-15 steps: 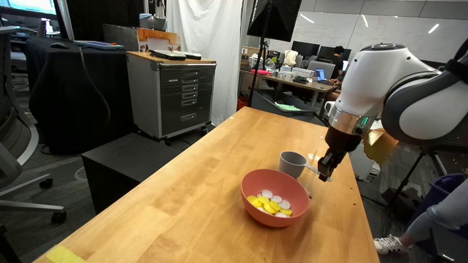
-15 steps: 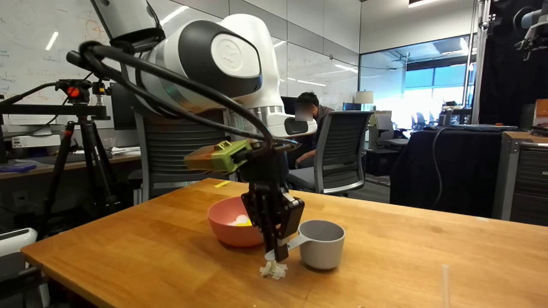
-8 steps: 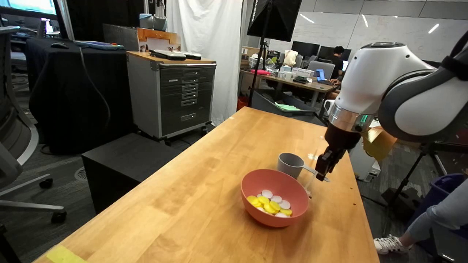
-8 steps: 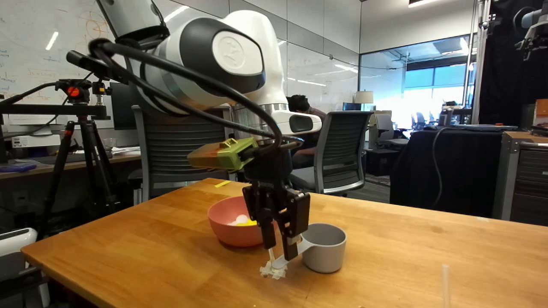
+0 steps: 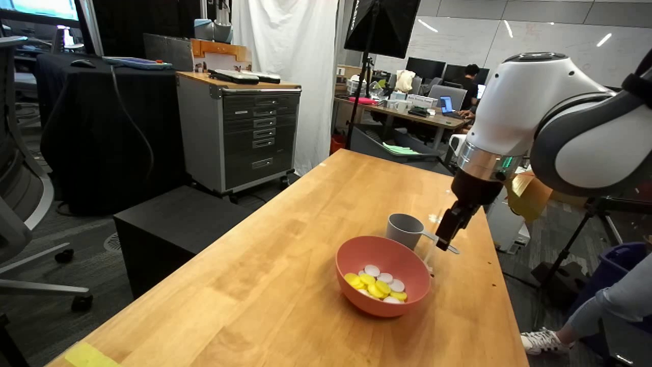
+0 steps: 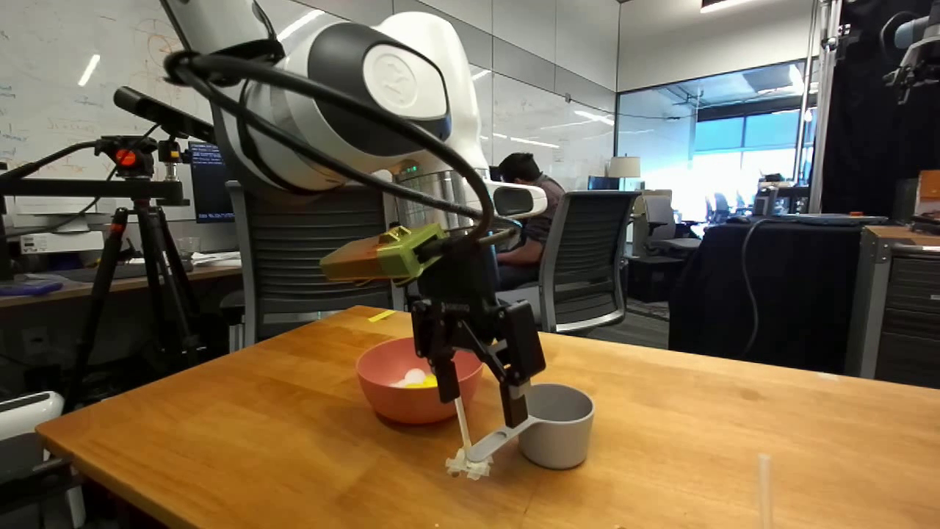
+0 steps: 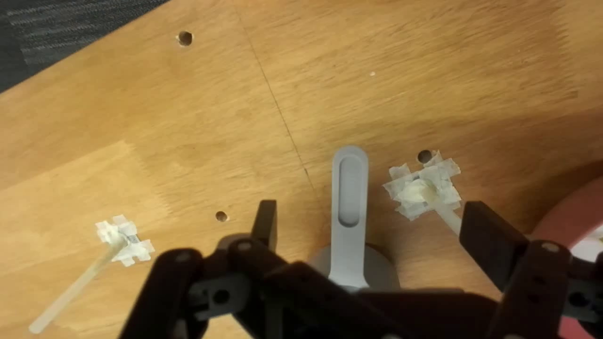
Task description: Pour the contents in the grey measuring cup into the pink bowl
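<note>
On the table stands the grey measuring cup (image 6: 556, 438), upright, its handle (image 7: 349, 249) sticking out level. My gripper (image 6: 482, 410) is open just above that handle, one finger to each side and a gap between. In the wrist view the handle lies between the spread fingertips (image 7: 267, 219), nearer the left one. Beside the cup sits the pink bowl (image 5: 379, 248), also upright. The contents, yellow pieces (image 5: 382, 287) mixed with white discs (image 5: 372, 270), lie in the bowl. No pieces show in the visible part of the cup's inside.
A thin translucent rod (image 6: 462, 422) rises from a tape patch (image 6: 468, 464) by the handle's end, close to one finger. Another taped rod (image 7: 73, 294) stands farther off. The table's edge (image 7: 85, 49) shows in the wrist view.
The jaws have spread from shut on the handle to wide, letting it go. The cup dropped slightly onto the table, then stayed still. My gripper has risen a little.
</note>
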Action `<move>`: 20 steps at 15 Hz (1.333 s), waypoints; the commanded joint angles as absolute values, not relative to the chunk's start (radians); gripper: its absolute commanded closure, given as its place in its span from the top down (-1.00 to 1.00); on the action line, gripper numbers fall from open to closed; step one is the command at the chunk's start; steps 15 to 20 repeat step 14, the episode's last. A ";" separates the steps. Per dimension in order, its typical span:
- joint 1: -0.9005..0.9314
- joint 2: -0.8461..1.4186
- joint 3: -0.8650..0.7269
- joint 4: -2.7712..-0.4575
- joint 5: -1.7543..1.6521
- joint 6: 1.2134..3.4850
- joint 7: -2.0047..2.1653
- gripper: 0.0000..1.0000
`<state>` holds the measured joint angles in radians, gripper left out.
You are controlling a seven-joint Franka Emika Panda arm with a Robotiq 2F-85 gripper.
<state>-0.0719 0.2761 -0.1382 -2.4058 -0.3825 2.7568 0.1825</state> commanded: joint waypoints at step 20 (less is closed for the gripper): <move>-0.022 0.103 -0.128 -2.569 -0.502 2.727 0.112 1.00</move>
